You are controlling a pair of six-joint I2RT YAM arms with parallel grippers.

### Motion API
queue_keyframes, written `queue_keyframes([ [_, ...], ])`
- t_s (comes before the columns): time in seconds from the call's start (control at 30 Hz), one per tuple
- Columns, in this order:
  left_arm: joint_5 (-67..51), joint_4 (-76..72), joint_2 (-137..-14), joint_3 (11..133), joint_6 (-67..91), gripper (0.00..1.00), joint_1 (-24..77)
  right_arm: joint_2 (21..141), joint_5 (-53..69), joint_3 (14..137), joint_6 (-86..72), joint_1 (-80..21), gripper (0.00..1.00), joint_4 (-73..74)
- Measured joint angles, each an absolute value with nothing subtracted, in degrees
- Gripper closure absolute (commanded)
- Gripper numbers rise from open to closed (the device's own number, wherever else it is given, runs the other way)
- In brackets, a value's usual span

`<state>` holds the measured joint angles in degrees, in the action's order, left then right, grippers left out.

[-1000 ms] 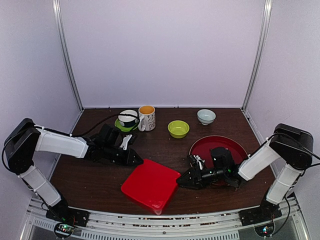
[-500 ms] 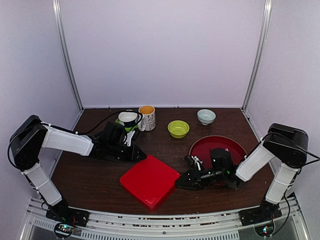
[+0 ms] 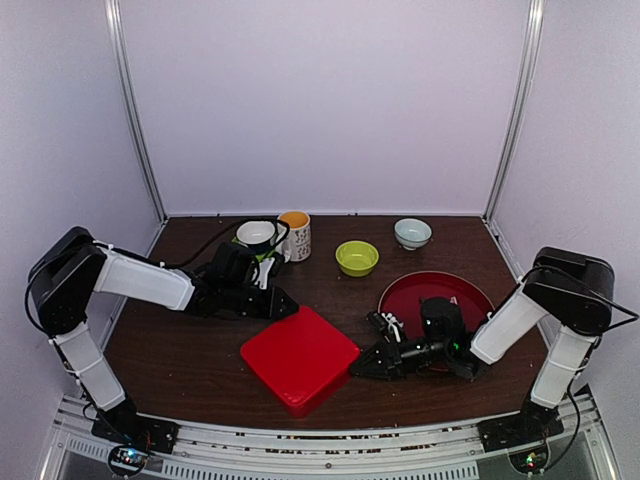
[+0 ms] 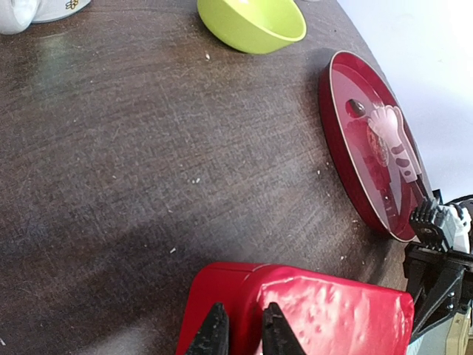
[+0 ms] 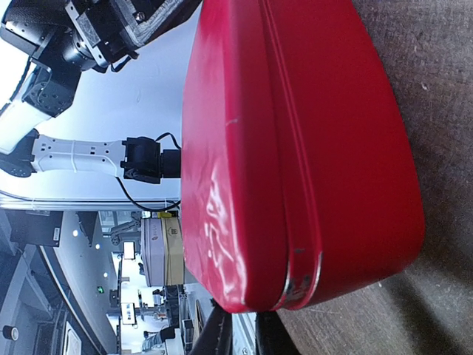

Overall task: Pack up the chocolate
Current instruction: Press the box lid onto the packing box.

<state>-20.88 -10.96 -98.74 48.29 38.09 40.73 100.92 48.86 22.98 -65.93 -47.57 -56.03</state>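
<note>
— Red box [image 3: 300, 360] mid-frame: why both arms?
— Left end effector [image 4: 242, 333] clamps its upper-left corner, right end effector [image 5: 240, 336] sits slightly open at the right one, likely steadying it. Chocolate [image 4: 357, 107] lies on the plate [image 4: 347, 74], right.

One chocolate [image 4: 357, 107], a tiny dark brown oval, lies loose on the round red plate [image 4: 346, 78], near the plate's 12 o'clock end in the left wrist view. At its 5 o'clock lies what looks like a rounder, reddish-brown sweet [image 4: 378, 146], partly under a pale utensil [image 4: 386, 124].
</note>
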Motion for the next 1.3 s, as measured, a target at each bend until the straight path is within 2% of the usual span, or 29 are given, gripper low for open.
queue_keyframes([
  [0.13, -20.8, -11.7, -99.0, 48.3, 38.4, 0.82, 40.9, 100.9, 48.9, 22.9, -65.8, -47.6, 0.9, -55.5],
  [0.27, -20.9, -12.6, -99.4, 48.3, 38.8, 0.82, 41.0, 101.4, 48.6, 22.9, -65.7, -47.6, 0.87, -54.6],
  [0.43, -20.8, -12.9, -99.7, 48.5, 38.9, 0.82, 41.6, 101.7, 48.1, 22.3, -65.4, -47.5, 0.66, -53.6],
  [0.63, -20.7, -9.8, -100.1, 50.4, 38.0, 0.81, 42.3, 98.9, 47.0, 21.8, -63.9, -47.4, 0.51, -48.2],
  [0.9, -20.3, -4.2, -100.1, 53.1, 36.2, 0.79, 43.0, 89.0, 43.0, 22.1, -55.5, -44.8, 0.3, -31.3],
  [1.3, -19.9, -0.7, -100.3, 55.0, 34.8, 0.79, 43.6, 83.1, 39.9, 24.4, -46.8, -43.8, 0.14, -18.4],
])
